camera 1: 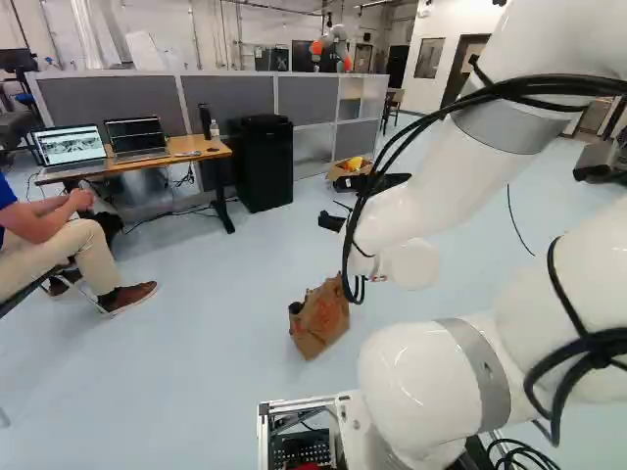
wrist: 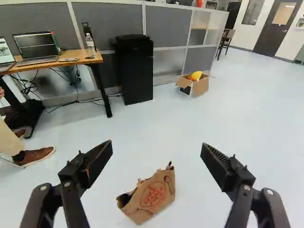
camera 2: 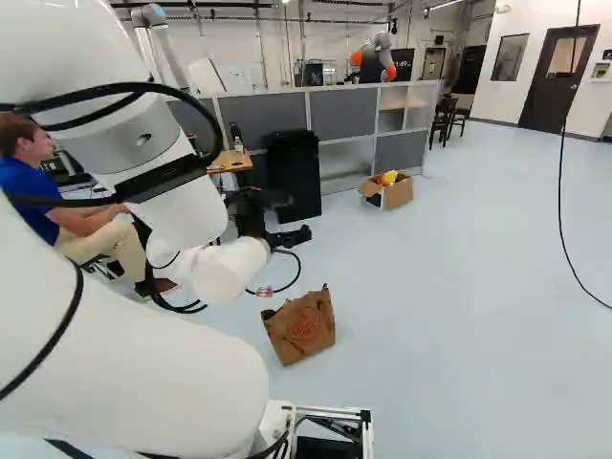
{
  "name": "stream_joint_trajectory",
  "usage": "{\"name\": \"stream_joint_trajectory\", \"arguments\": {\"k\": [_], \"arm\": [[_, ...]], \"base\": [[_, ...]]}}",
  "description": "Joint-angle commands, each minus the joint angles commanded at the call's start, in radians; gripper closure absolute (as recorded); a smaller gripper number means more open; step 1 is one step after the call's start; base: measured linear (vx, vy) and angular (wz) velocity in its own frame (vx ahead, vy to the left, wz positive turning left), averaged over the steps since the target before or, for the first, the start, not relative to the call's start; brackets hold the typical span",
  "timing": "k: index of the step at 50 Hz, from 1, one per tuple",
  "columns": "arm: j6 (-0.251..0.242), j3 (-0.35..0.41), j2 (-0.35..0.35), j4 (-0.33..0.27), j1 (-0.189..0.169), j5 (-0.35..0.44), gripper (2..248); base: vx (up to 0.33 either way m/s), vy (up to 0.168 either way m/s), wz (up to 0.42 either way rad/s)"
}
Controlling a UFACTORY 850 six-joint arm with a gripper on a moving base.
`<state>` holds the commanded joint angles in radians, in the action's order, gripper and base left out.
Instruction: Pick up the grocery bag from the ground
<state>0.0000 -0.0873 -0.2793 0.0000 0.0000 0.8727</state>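
Observation:
In the right base view my gripper point(camera 2: 295, 216) hangs in the air, above and beyond the brown paper grocery bag point(camera 2: 304, 327). The bag stands on the floor, leaning a little, with a crumpled top edge and a red print. In the left base view the bag point(camera 1: 321, 318) is just left of my arm. The wrist view shows the gripper point(wrist: 157, 147) with its two fingers spread wide and nothing between them. There the bag point(wrist: 151, 195) appears between the fingers but lies well below them, touching neither.
A desk point(camera 1: 181, 149) with laptops stands at the left of the left base view, beside a black cabinet point(wrist: 135, 69). Grey partitions point(camera 2: 339, 117) run behind. An open cardboard box point(camera 2: 394, 193) with yellow contents sits on the floor farther off. Another robot point(camera 2: 375, 57) rises beyond the partitions.

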Motion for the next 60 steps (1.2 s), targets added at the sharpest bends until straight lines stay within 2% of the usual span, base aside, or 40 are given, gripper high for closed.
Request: {"name": "stream_joint_trajectory", "arguments": {"k": [9,14,40,60], "arm": [[0.0,0.0,0.0,0.0,0.0,0.0,3],[0.0,-0.027,0.032,0.0,0.003,0.0,3],[0.0,-0.046,0.053,0.0,0.004,0.0,3],[0.0,-0.194,0.214,0.0,0.027,-0.014,3]], "base": [[0.291,0.054,-0.029],[0.12,0.02,0.001],[0.003,-0.001,0.0],[0.0,0.0,0.0]]}}
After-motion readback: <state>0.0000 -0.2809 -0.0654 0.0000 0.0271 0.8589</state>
